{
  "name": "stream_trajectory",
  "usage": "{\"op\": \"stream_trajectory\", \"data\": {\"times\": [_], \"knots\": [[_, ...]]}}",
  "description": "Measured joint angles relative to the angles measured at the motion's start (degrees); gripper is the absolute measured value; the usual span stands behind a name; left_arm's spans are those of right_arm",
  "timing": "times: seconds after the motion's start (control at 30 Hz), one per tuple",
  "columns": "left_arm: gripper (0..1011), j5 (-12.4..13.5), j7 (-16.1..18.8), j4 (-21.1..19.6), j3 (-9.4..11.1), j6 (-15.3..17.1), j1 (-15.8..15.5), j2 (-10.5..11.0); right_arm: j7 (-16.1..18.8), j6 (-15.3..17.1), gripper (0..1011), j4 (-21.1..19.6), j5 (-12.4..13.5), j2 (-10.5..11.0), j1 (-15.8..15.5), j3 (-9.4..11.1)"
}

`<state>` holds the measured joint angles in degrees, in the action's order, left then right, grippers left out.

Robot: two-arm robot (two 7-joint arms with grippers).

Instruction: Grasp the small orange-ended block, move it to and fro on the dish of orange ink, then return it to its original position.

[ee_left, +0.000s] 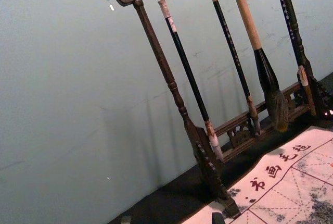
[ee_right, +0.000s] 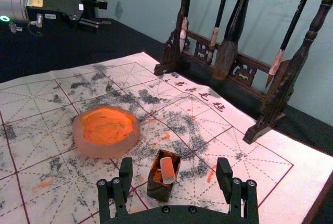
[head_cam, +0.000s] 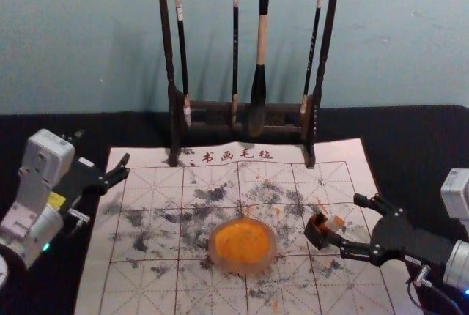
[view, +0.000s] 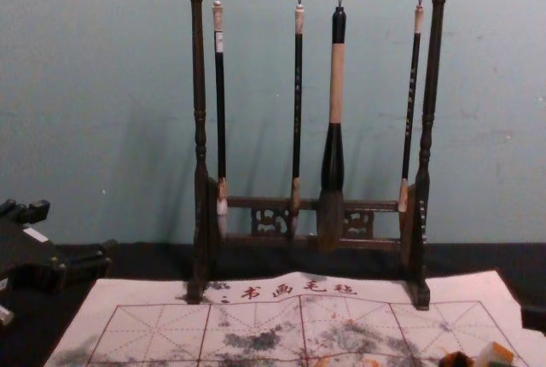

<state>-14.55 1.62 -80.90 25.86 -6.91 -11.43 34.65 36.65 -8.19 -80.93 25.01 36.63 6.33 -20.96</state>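
Head view. The right gripper (head_cam: 344, 219) is at the block (head_cam: 337, 222), which tilts at the mouth of a dark box (head_cam: 316, 233) on the right of the mat (head_cam: 95, 286). The dish (head_cam: 212, 250) of orange ink is near the middle of the mat. Judged step: grasp the block. After the grasp, lift until the block clears the box rim, then carry it level towards the dish. The left gripper (head_cam: 102, 155) is parked at the left edge, fingers apart and holding nothing.

Left wrist view. A wooden stand (ee_left: 157, 47) with hanging brushes (ee_left: 248, 21) is before a plain pale wall (ee_left: 62, 104).

Right wrist view. The right gripper's fingers are spread either side of the block and box, with a gap on both sides. Centre on the block before closing; too low or too wide a grip may catch the box wall and drag it. Close gently, as the block is small and may turn. Its lower end sits inside the box.

Chest view. The block's pale orange end shows beside the box at the lower right. The mat is gridded, black-smudged and slightly rippled, on a black table covering (view: 145, 258). The stand is upright at the mat's far edge.
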Motion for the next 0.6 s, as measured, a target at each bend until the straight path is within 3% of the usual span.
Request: {"op": "stream_trajectory", "data": {"times": [0.6], "knots": [[1001, 0.00, 0.00, 0.00, 0.00, 0.00, 0.00, 0.00, 1.42, 0.45, 1000, 1.98, -0.77, -1.03, 1.57, -0.82]]}}
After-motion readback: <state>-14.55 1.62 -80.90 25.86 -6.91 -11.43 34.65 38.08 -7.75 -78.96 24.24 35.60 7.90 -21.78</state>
